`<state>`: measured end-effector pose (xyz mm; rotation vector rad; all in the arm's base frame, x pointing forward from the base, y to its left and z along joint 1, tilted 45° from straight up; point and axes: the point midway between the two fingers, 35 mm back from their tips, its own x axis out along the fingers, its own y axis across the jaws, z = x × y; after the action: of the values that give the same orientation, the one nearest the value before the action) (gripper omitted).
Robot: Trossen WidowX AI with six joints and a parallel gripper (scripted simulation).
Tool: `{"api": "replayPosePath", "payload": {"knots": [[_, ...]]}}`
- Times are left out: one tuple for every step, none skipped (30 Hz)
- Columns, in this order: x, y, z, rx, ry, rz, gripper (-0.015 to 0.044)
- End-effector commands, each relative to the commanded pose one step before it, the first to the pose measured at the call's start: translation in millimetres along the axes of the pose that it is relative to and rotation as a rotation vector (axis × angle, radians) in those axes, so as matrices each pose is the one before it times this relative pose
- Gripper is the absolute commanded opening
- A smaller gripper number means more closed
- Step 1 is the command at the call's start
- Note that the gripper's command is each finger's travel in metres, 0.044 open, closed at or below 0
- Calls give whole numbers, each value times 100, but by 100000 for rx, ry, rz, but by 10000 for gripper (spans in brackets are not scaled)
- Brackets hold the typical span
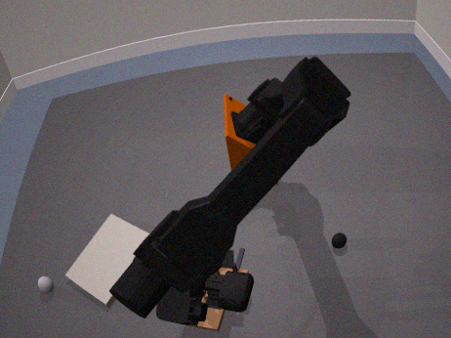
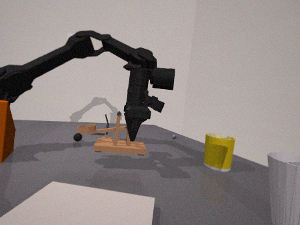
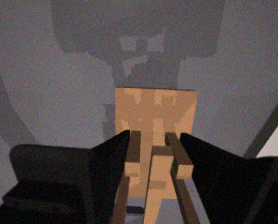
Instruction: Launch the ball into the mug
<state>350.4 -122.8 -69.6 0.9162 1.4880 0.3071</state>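
The wooden catapult (image 1: 212, 319) (image 2: 120, 147) (image 3: 155, 107) is held in my gripper a little above the table, mostly hidden under the arm in the top view. Its cup (image 2: 86, 129) is at the left end of the throwing arm in the exterior view, and no ball shows in it. My gripper (image 2: 132, 140) (image 3: 154, 135) points down and is shut on the catapult's two uprights, one finger on each outer side. A black ball (image 1: 339, 240) (image 2: 77, 136) and a small grey ball (image 1: 45, 284) (image 2: 174, 136) lie on the table. The yellow mug (image 2: 219, 151) stands upright at the right in the exterior view.
A pale flat slab (image 1: 102, 262) (image 2: 97, 203) lies near the catapult. An orange angled block (image 1: 239, 153) (image 2: 4, 131) is by the arm's base. A whitish ribbed cup (image 2: 286, 189) stands at the right edge of the exterior view. A thin dark lever (image 1: 240, 259) (image 2: 107, 124) sticks up at the catapult.
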Motion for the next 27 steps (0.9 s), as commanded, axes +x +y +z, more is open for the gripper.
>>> {"api": "replayPosePath", "payload": {"knots": [[-137,240,254,-1116,-1330,247,0],[166,5,12,0,-4,-2,0],[167,5,11,0,-4,-1,0],[167,5,10,0,-3,0,0],[166,6,9,0,-3,1,0],[166,6,9,0,-3,1,0],[166,6,8,-1,-2,2,0],[166,6,7,-1,-2,3,0],[166,6,6,-1,-2,4,0],[166,7,5,-1,-1,4,0],[166,7,4,-1,-1,5,0],[165,7,3,-1,0,6,0],[165,7,3,-1,0,7,0],[165,7,2,-1,0,7,0],[165,7,1,-1,1,8,0],[165,8,0,-2,1,9,0],[165,8,-1,-2,2,10,0],[164,8,-2,-2,2,10,0],[164,8,-2,-2,2,11,0],[164,8,-3,-2,3,12,0],[164,9,-4,-2,3,12,0],[163,9,-5,-2,4,13,0],[163,9,-6,-2,4,14,0],[163,9,-7,-2,4,15,0],[163,9,-7,-2,5,15,0],[163,9,-8,-2,5,16,0],[163,9,-9,-3,6,17,0]]}}
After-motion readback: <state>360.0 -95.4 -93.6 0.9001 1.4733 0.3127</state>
